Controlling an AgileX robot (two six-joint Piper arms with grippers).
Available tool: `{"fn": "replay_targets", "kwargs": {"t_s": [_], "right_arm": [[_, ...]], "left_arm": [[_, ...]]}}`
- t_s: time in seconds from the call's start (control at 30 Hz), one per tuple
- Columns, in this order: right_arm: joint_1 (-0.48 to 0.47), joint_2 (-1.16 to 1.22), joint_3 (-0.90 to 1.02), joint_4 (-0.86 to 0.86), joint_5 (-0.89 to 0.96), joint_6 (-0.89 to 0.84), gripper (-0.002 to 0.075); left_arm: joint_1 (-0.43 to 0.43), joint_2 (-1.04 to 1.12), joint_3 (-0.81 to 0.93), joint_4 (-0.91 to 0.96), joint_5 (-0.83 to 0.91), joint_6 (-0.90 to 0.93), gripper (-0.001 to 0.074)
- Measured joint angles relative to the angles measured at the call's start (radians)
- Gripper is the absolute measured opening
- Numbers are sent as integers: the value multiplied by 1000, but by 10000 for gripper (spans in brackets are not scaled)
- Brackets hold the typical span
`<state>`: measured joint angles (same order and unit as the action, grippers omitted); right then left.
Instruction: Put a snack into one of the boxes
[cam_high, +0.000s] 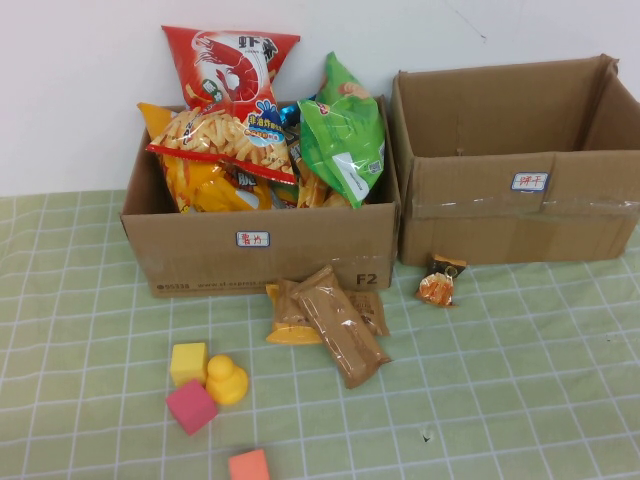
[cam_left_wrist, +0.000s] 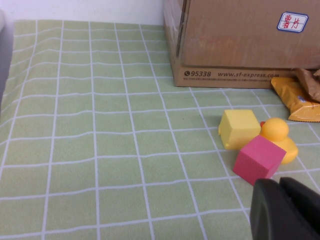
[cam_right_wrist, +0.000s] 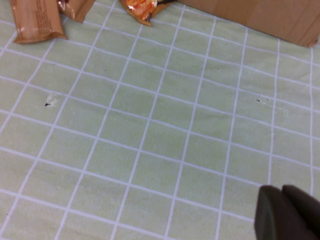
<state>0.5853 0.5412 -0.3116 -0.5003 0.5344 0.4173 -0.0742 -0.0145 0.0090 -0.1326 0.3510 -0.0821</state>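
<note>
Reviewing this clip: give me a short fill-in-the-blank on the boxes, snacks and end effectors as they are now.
1. The left box is full of snack bags, while the right box looks ____.
2. The brown snack packet lies on the tablecloth in front of the ____ box.
3. The yellow duck touches the ____ cube.
4. The left end effector and right end effector each hold ____.

Missing words: empty; left; pink; nothing
</note>
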Motion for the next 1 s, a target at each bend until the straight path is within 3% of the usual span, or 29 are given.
{"fn": "replay_targets", "kwargs": {"t_s": [0.5,0.77,0.83,1.0], "right_arm": [[-20,-53,71,7,6,0,-2],[-211,-261,136,120,-8,0,-2],[-303,-331,172,157,-59,-13,-2],[-447,-409,268,326,-235,-219,-2]], "left_arm": [[0,0,0,-2,0,0,-1],[0,0,0,-2,0,0,-1],[0,0,0,-2,0,-1,-1],[0,0,0,-2,0,-1,-1]]}}
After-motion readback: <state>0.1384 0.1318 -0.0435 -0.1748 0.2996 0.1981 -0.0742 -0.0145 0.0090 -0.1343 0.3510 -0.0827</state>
